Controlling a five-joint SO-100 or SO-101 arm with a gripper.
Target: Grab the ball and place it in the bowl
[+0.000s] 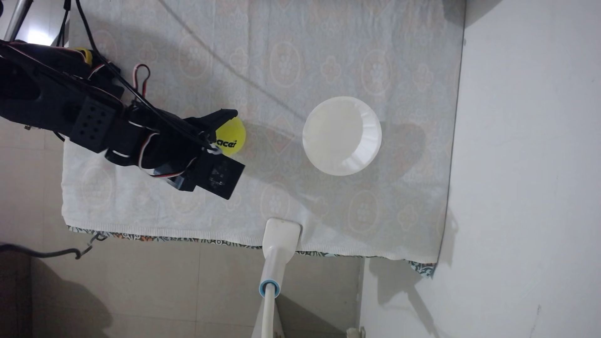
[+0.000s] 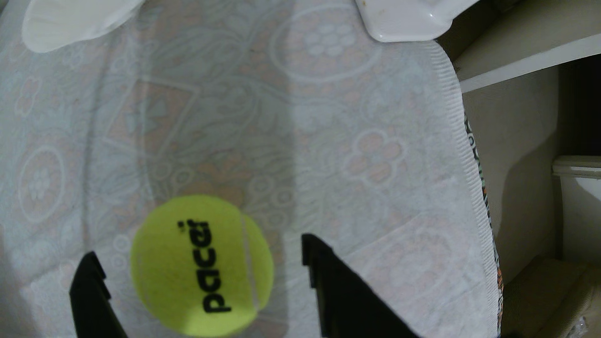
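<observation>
In the fixed view the black arm reaches in from the left edge, low over the cloth-covered desk (image 1: 357,211), and its gripper (image 1: 227,133) sits right at the ball (image 1: 231,138), covering that ball's left part; one dark finger (image 1: 224,114) lies along the ball's upper edge. The bowl (image 1: 342,136) stands well apart to the right, empty, and a white clamp head (image 1: 282,234) grips the desk's near edge. From here I cannot quite tell whether the ball is touched. In the wrist view the gripper (image 2: 198,256) is spread wide, with the ball (image 2: 201,266) resting on the cloth between its two fingers: the left finger (image 2: 89,292) just beside the ball, the right finger (image 2: 328,279) a little farther off. The bowl (image 2: 71,22) shows at the top left corner. The step in hand looks like closing on the ball; to do it well, the gripper should probably ease forward so the fingers straddle the ball's widest part, shift slightly left in this view to centre it, then close evenly, lest the ball roll away.
</observation>
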